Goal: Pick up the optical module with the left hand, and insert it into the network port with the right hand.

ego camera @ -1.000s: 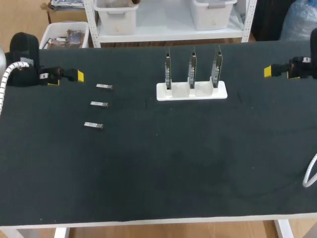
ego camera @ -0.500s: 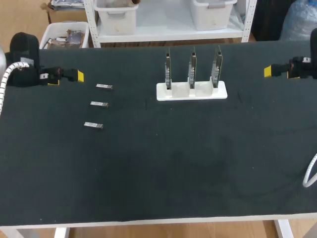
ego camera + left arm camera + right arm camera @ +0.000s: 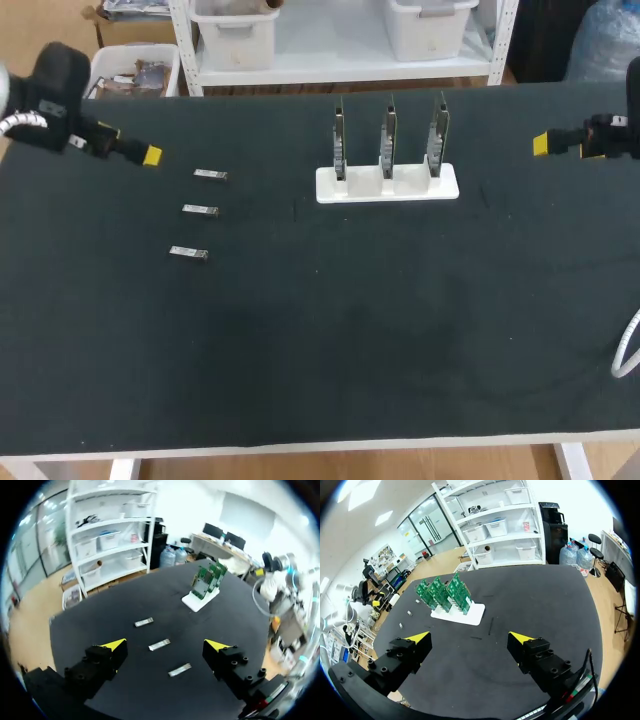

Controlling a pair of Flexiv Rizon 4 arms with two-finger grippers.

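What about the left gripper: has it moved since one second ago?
Yes. In the head view the left gripper has shifted slightly away from the nearest optical module, toward the table's far left corner.

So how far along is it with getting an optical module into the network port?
Nothing looks done yet. All three small silver optical modules lie on the black table, none in the green circuit boards on the white stand. The left gripper is open and empty near them, the right gripper open at the opposite side. Pickup, handover and insertion remain.
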